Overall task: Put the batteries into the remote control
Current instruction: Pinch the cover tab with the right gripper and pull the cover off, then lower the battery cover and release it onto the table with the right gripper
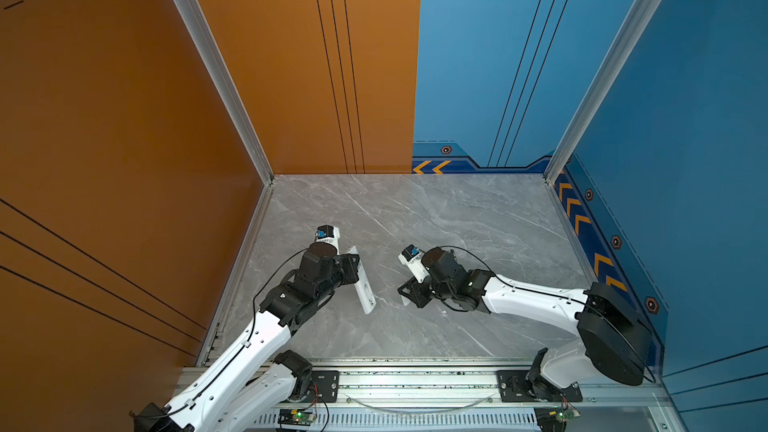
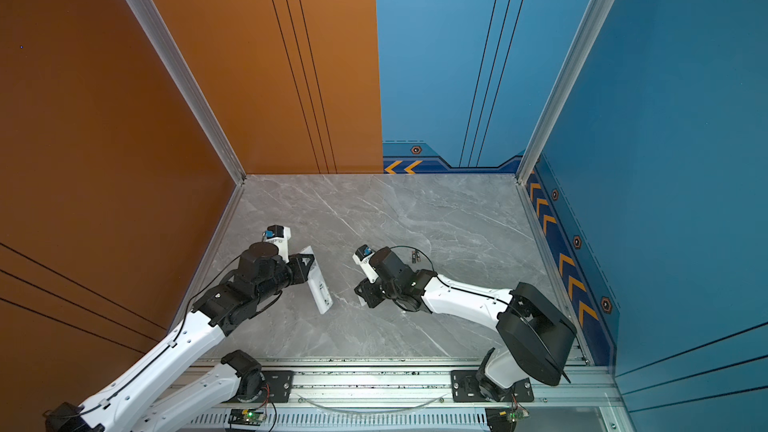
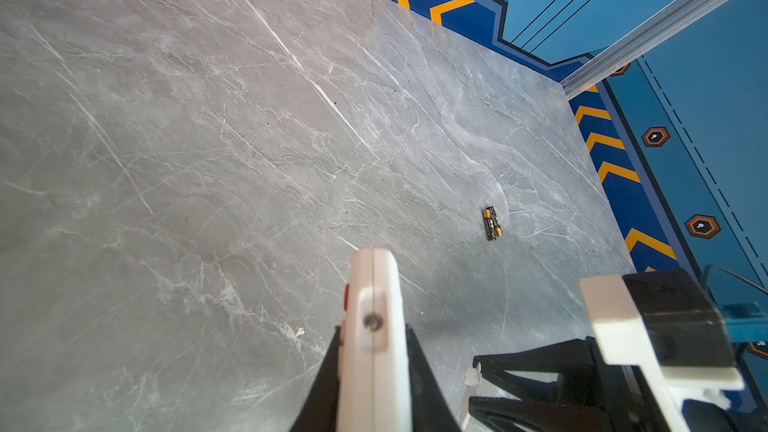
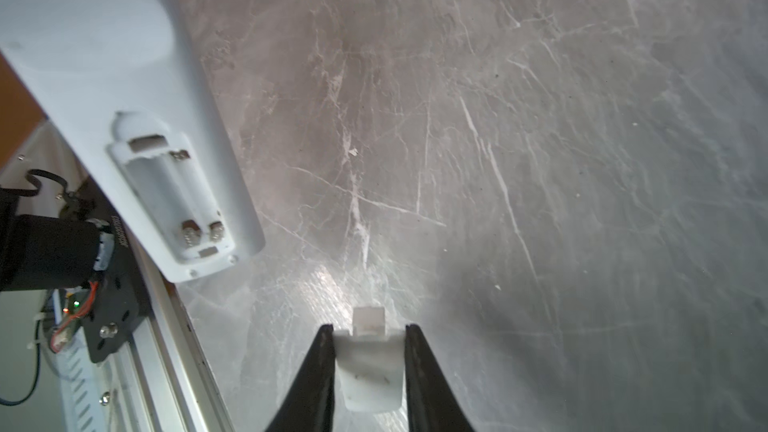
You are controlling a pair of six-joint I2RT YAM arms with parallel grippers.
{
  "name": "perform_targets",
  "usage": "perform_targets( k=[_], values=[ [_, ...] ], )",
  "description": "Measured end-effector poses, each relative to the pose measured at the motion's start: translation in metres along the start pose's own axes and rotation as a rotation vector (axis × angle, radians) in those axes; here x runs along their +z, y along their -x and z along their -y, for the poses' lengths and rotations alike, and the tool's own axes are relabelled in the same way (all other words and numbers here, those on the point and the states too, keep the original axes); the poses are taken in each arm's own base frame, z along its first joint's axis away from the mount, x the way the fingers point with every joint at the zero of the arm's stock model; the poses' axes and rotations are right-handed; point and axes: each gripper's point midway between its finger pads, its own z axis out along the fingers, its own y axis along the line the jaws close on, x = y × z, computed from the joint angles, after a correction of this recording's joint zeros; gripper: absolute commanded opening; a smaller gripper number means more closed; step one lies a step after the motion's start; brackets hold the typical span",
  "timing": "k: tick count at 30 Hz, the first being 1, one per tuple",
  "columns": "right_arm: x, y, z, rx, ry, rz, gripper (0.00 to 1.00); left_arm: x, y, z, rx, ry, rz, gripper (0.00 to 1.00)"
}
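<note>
The long slim white plastic remote control [image 1: 360,280] [image 2: 318,282] is clamped in the left gripper [image 1: 353,274] [image 3: 374,367], whose black fingers [image 3: 324,380] press on its two broad faces near the middle of its length, so it sits on edge with one end toward the far wall and the other toward the rail. In the right wrist view its plain back [image 4: 124,118] shows an open, empty battery compartment [image 4: 174,197] with two spring contacts at one end. The right gripper [image 1: 409,290] [image 2: 365,290] [image 4: 369,334] is near the remote control but apart from it, with bare table between them, and its jaws are closed on a small curved white plastic battery cover [image 4: 370,367]. The two slim black batteries [image 2: 415,256] [image 3: 491,223] with gold-copper bands lie side by side, touching each other, on the grey marbled tabletop [image 1: 457,209]. They lie beyond the right arm's wrist, well apart from the remote control and clear of both grippers.
</note>
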Motion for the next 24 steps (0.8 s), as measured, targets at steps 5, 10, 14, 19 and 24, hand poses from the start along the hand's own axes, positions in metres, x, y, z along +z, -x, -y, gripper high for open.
perform_targets(
  k=[5,10,14,19,24],
  values=[
    [-0.003,-0.015,0.017,-0.038,-0.081,-0.06,0.26,-0.001,0.0,0.0,0.007,-0.001,0.001,0.0],
    [-0.006,-0.027,0.032,-0.064,-0.147,-0.109,0.27,-0.001,0.0,-0.001,0.006,0.002,0.002,0.0],
    [-0.008,-0.033,0.041,-0.077,-0.179,-0.139,0.27,-0.001,0.0,-0.001,0.012,0.001,0.0,0.0],
    [-0.007,-0.035,0.045,-0.089,-0.199,-0.157,0.27,-0.001,0.0,-0.001,0.015,-0.001,-0.001,0.0],
    [-0.003,-0.041,0.049,-0.097,-0.212,-0.185,0.27,-0.001,-0.001,0.0,0.016,-0.005,-0.004,0.0]
  ],
)
